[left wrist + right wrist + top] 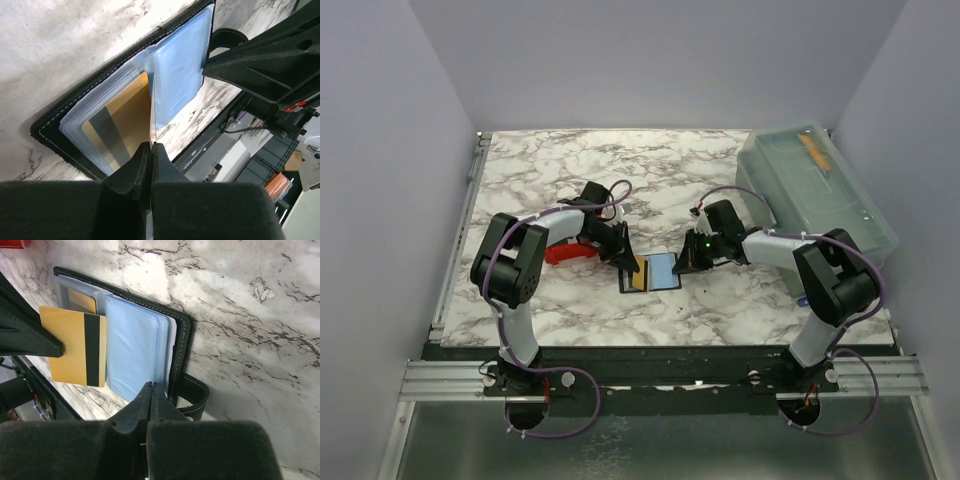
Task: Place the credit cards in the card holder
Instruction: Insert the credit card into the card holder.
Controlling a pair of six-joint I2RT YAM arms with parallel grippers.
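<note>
The black card holder point(663, 271) lies open on the marble table, its pale blue clear sleeves point(132, 350) facing up. My left gripper point(151, 144) is shut on a yellowish credit card point(67, 347) with a dark stripe. It holds the card on edge over the holder's left half; from the left wrist the card shows edge-on point(152, 110). Yellow also shows in the sleeve below point(125, 112); whether card or reflection I cannot tell. My right gripper point(152, 385) is shut on the sleeve edge at the holder's right side. Any cards besides these are out of view.
A small red tray point(565, 253) sits just left of the left gripper point(625, 262). A large translucent grey-blue lidded box point(815, 190) stands at the back right. The holder's strap loop point(195, 400) lies beside the right gripper point(682, 262).
</note>
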